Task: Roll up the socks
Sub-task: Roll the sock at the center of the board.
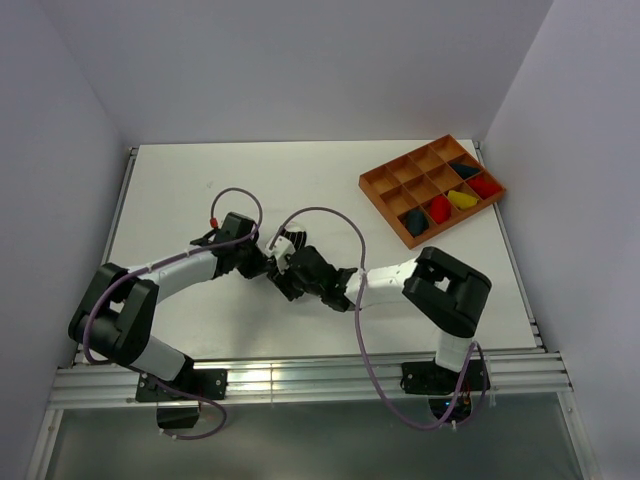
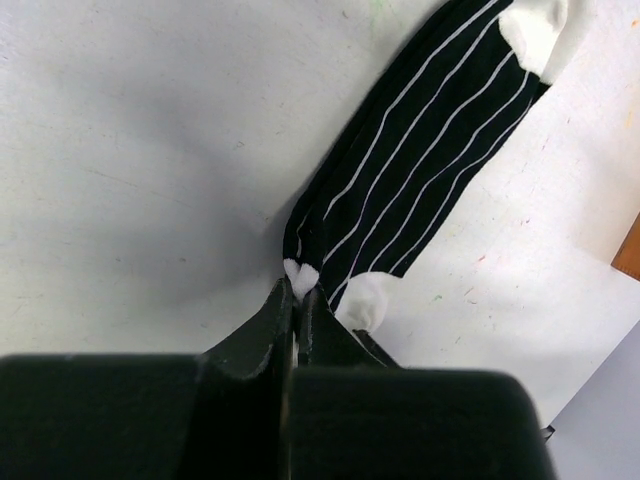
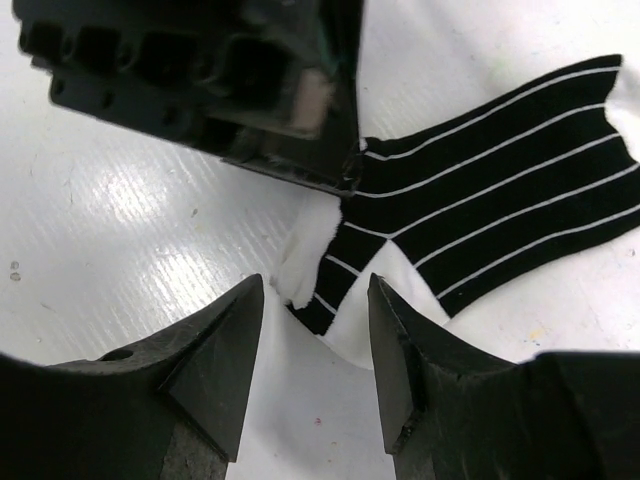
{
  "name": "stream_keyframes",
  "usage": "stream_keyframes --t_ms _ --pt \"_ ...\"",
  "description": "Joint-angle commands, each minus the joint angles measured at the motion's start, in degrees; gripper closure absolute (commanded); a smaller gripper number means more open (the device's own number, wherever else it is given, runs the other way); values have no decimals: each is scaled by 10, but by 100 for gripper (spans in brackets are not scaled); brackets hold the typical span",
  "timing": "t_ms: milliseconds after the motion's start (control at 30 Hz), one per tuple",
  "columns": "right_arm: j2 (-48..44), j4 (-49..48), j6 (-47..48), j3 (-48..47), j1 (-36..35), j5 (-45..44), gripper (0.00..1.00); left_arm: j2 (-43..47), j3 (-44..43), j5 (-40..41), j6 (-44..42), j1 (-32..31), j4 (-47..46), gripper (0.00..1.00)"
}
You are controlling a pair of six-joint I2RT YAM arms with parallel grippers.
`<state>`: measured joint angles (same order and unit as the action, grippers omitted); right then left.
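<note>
The black-and-white striped sock (image 2: 420, 150) lies flat on the white table, its white toe at the far end. My left gripper (image 2: 297, 290) is shut on the sock's near white-tipped end. In the right wrist view the sock (image 3: 500, 210) spreads to the right. My right gripper (image 3: 315, 300) is open, its jaws either side of the sock's folded white corner and not touching it. The left gripper's body (image 3: 200, 80) is just beyond. In the top view both grippers (image 1: 268, 268) (image 1: 292, 280) meet mid-table and partly hide the sock. A red sock (image 1: 440, 208) and a navy sock (image 1: 413, 222) lie in the tray.
An orange compartment tray (image 1: 378, 186) stands at the back right. It also holds a yellow rolled bundle (image 1: 462, 198), another red item (image 1: 483, 185) and a dark item (image 1: 463, 168). Purple cables loop over both arms. White walls enclose the table.
</note>
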<state>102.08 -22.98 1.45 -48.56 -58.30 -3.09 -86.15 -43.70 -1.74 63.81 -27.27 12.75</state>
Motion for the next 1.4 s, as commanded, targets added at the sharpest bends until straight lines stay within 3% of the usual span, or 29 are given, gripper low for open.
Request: stream_keyframes --t_ms 0,700,933,1133,1267,1367 --pt "17 -25 28 -18 -19 -31 47 -9 -27 -5 -17 0 9 100" --pt "68 -82 73 -22 -64 -170 56 -10 -29 -8 -21 3 25 100" --pt "59 -103 71 -3 -65 -169 77 -7 -27 -2 -23 5 29 100" --pt "20 -72 45 4 -59 -108 100 -7 -30 1 -31 17 25 100" --pt "5 -23 -5 -2 -17 -3 100 1 -21 1 -36 23 5 94" --pt "-1 -7 -60 -8 39 116 100 8 -9 0 -40 25 -11 84"
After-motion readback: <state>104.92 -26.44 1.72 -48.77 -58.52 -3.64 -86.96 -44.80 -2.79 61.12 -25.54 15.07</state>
